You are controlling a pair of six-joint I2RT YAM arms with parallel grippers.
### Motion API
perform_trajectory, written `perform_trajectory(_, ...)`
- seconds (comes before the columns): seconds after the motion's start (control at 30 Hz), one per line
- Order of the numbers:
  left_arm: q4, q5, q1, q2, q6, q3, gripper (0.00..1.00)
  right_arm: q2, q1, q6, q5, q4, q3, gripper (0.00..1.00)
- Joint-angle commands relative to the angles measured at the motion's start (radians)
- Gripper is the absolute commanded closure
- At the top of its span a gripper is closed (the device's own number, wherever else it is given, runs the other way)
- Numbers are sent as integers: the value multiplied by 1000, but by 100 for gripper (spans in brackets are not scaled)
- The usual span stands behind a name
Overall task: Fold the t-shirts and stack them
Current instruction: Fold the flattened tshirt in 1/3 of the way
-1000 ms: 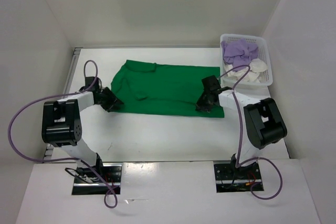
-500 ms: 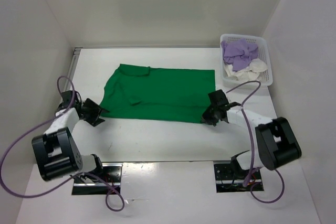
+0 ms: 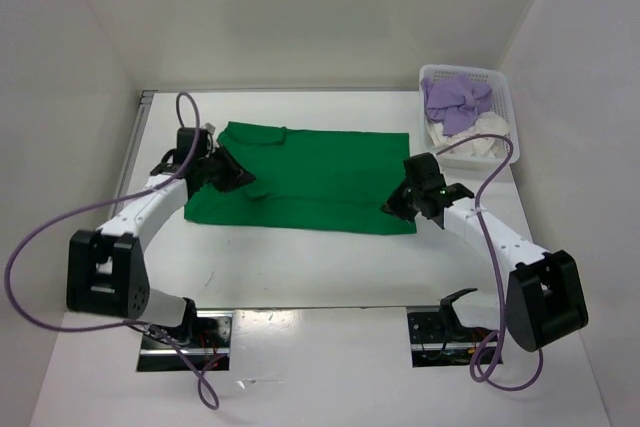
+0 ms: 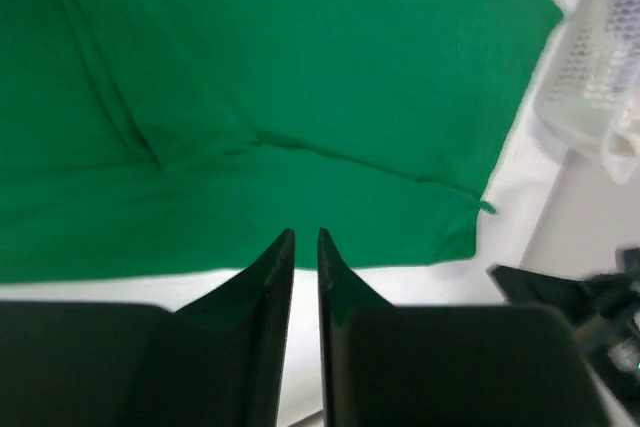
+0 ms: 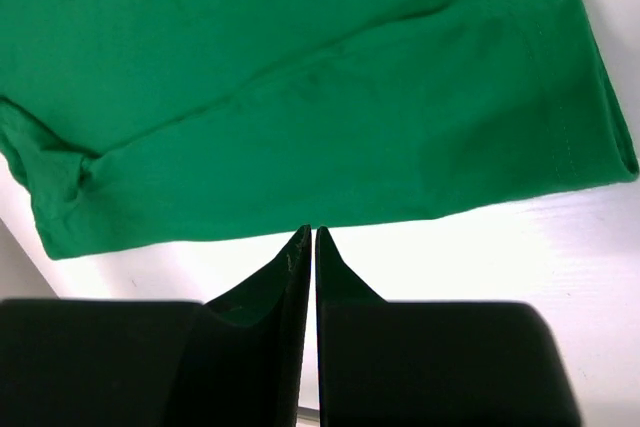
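The green t-shirt lies spread flat on the white table, with a small fold near its left sleeve. My left gripper hovers over the shirt's left part; in the left wrist view its jaws stand almost together, a thin slit between them and no cloth in it, above the green t-shirt. My right gripper is at the near right corner of the shirt. Its tips are nearly touching at the hem of the green t-shirt, holding nothing. The lavender t-shirt and the cream-white t-shirt lie crumpled in the basket.
The white lattice basket stands at the back right corner, just right of the green shirt; its wall also shows in the left wrist view. White walls enclose the table on the left, back and right. Bare table lies between the shirt and the arm bases.
The green shirt has slid slightly left and toward the near edge. My left arm swung out to the left, then came back over the shirt's left part. The right arm has lifted.
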Motion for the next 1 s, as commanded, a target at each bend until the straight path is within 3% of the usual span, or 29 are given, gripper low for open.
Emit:
perform_trajectory(0.0, 102, -21, -17, 134, -118, -18, 76, 8, 9, -36, 5, 11, 59, 92)
perform_trajectory(0.13, 165, -98, -27, 156, -159, -57, 61, -32, 9, -45, 5, 11, 50, 92)
perform_trajectory(0.37, 175, -107, -27, 213, -179, -59, 50, -44, 9, -54, -4, 11, 31, 91)
perform_trajectory(0.77, 193, -181, -47, 306, -220, -62, 54, -35, 9, -64, -14, 20, 68, 90)
perform_trajectory(0.97, 211, -181, -47, 325, -239, -52, 72, -35, 9, -64, -14, 20, 68, 90)
